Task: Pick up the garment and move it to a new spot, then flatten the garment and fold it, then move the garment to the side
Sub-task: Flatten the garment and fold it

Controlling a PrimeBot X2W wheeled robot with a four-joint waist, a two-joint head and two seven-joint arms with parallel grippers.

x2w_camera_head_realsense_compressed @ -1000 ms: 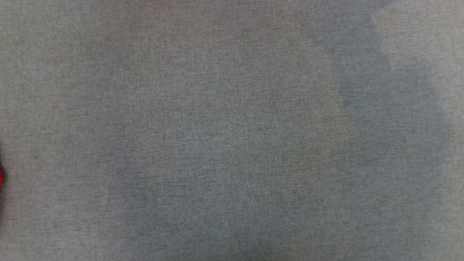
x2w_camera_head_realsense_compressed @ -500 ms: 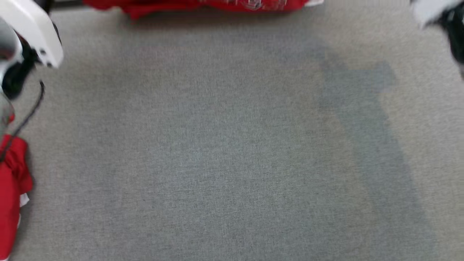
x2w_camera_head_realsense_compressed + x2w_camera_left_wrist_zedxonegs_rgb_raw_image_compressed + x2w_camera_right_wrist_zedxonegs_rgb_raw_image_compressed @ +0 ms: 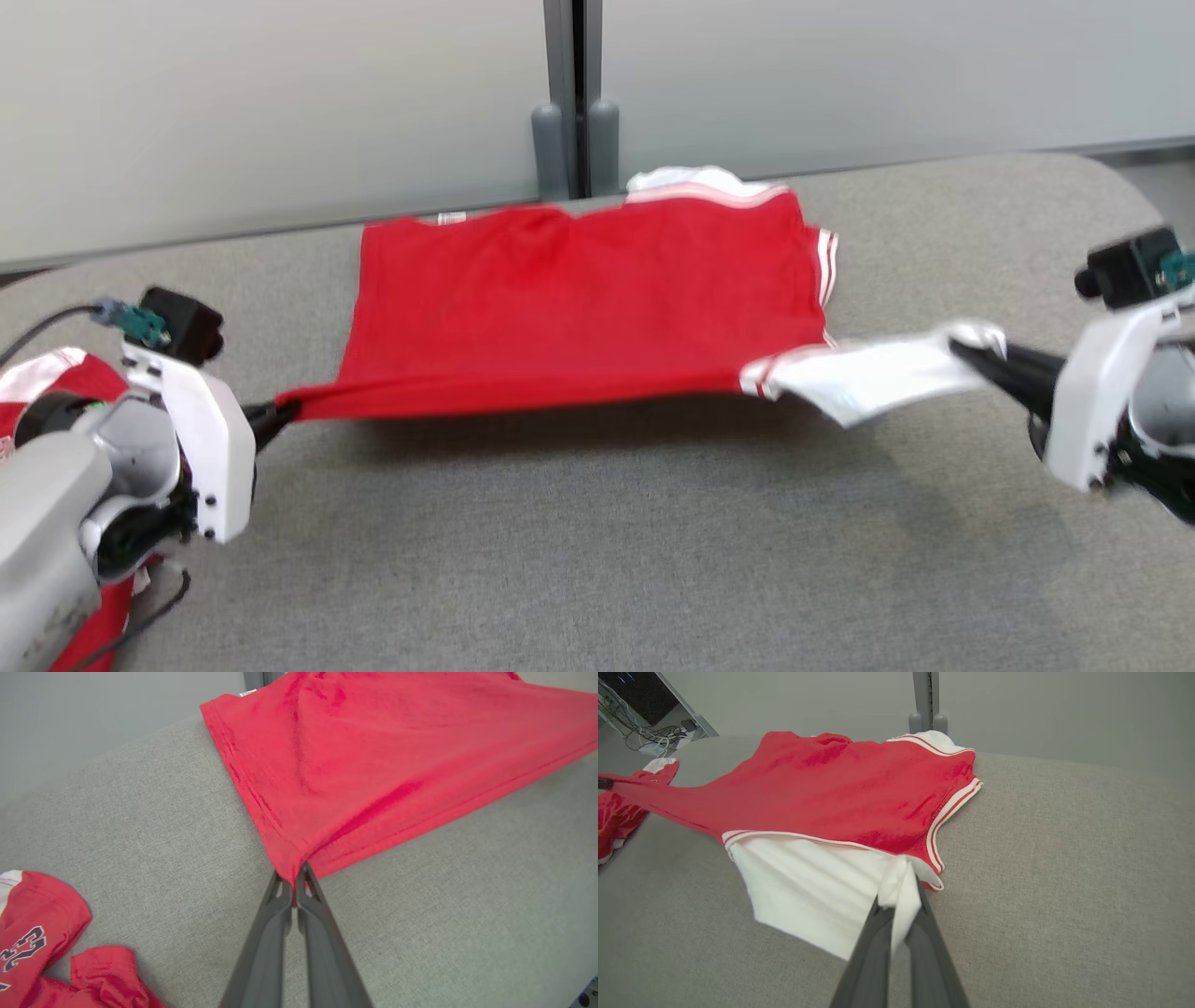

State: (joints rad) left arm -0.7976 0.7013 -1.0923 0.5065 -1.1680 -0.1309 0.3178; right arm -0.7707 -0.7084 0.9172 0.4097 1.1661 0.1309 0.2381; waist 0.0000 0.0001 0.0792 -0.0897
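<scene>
The garment (image 3: pixel 579 299) is a red shirt with white striped sleeves, stretched across the grey table (image 3: pixel 597 560) between my two arms. Its far part lies on the table and its near edge hangs lifted. My left gripper (image 3: pixel 280 411) is shut on the red hem corner (image 3: pixel 292 868), also seen from the left wrist (image 3: pixel 294 882). My right gripper (image 3: pixel 962 355) is shut on the white sleeve (image 3: pixel 896 882), pinched between the dark fingers (image 3: pixel 896 905). The red body (image 3: pixel 840 788) spreads out beyond the sleeve.
A second red garment with a printed number (image 3: pixel 32 938) lies crumpled at the table's left end (image 3: pixel 56 373). A grey wall with a vertical post (image 3: pixel 571 93) stands behind the table. Cables and equipment (image 3: pixel 654 728) sit off the far left end.
The head camera has swung up from bare grey table to the stretched garment and both arms. Real movement of the arms or garment cannot be told apart from this.
</scene>
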